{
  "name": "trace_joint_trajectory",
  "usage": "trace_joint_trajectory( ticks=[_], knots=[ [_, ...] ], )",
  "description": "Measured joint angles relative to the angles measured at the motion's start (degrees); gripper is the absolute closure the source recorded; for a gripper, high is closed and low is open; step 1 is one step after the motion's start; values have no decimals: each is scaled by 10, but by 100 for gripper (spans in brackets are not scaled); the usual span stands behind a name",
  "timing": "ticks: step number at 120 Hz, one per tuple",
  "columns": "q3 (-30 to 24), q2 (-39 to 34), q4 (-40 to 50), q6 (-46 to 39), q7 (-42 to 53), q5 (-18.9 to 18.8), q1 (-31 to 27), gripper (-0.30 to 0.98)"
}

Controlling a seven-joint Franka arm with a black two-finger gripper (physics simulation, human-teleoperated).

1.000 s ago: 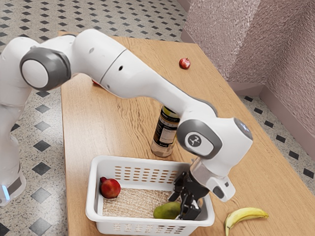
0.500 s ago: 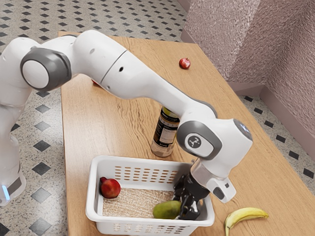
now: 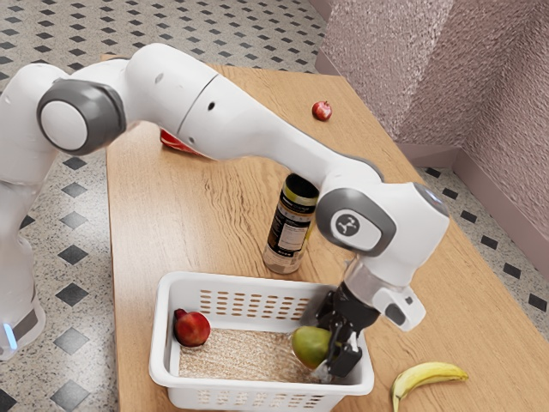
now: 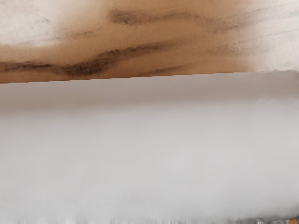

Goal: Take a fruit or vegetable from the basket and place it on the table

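My gripper point(image 3: 333, 350) is low at the white basket's end nearest the banana, in the exterior view, shut on a green fruit point(image 3: 310, 346) that looks like a mango or pear. The fruit is tilted up, within the basket's walls; whether it still touches the bottom I cannot tell. At the basket's other end lies a dark red round fruit point(image 3: 194, 329). The white basket point(image 3: 159, 335) has slotted walls. In the wrist view, the pale basket wall point(image 4: 149, 149) stands close to the camera, with the wooden table point(image 4: 187, 37) beyond it.
A dark bottle with a yellow band point(image 3: 286, 230) stands just behind the basket. On the table point(image 3: 223, 232), a banana point(image 3: 427, 375) lies at the basket's right in the exterior view. Farther off are a small red fruit point(image 3: 322, 111) and a red item point(image 3: 176, 142) partly behind the arm.
My hand has risen a little and shifted toward the exterior view's right. The green fruit has moved up with it and tilted more upright.
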State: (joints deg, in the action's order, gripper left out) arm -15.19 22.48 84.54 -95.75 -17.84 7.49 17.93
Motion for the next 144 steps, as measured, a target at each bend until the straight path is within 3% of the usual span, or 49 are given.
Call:
trace_joint_trajectory(
  ticks=[30,44,60,90,112,144],
  knots=[
    [-28,-27,-43,37,3,-14,0,39],
    [-27,-36,-123,80,4,-35,-12,43],
    [-27,-38,-205,131,6,-61,-70,44],
    [-24,-54,-261,192,9,-78,-227,46],
    [4,-68,-261,214,12,-84,-304,46],
    [58,-65,-190,232,29,-81,-356,47]
  ],
)
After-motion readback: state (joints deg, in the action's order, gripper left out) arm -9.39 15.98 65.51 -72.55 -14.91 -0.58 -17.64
